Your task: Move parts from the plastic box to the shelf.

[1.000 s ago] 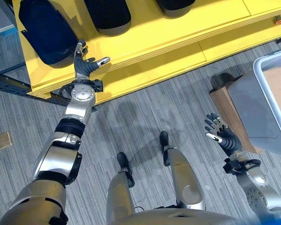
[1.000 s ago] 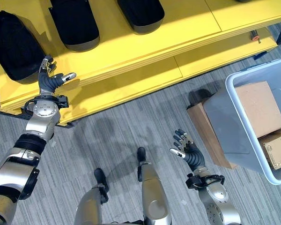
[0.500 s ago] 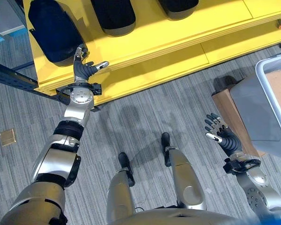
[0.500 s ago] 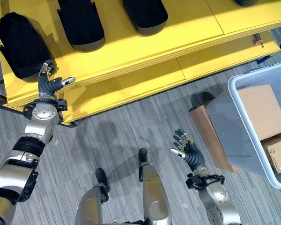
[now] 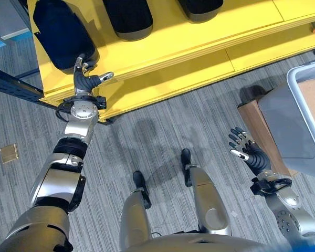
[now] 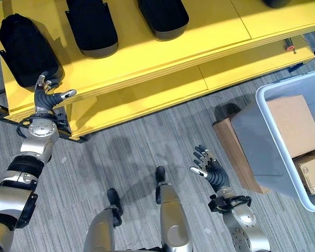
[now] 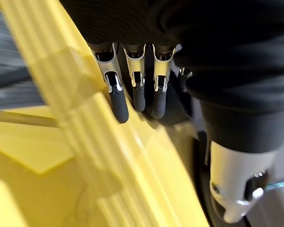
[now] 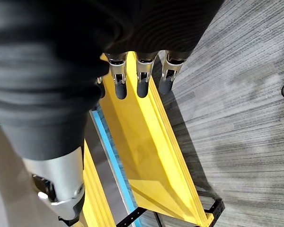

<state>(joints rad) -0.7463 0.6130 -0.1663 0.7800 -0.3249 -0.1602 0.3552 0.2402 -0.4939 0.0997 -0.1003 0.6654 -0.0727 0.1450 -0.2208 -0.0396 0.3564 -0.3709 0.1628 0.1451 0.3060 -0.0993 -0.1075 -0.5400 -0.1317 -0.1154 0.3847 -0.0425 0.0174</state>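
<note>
**Mia:** Over on the left, see the left hand? Its fingers are straight and spread apart, and it holds nothing. It sits at the front edge of the yellow shelf, just beside a big black part.

**Sam:** Did it move?

**Mia:** Yes. A second ago it was a bit more to the right along the shelf edge. Now it has slid left and is closer to that black part. The part lies flat on the shelf, and I think it has been put down there. The hand looks like it is moving in toward the part.

**Sam:** What is next to it?

**Mia:** Three more black parts lie in a row on the shelf, going right.

**Sam:** And the other hand?

**Mia:** The right hand hangs low over the grey floor. Its fingers are loose and apart too, and it is empty. It has hardly moved.

**Sam:** Where is the box?

**Mia:** Far right. The plastic box sits on the floor, with two brown cardboard boxes inside.

**Sam:** So what now?

**Mia:** I think the robot must turn right and reach into the box for more.
</note>
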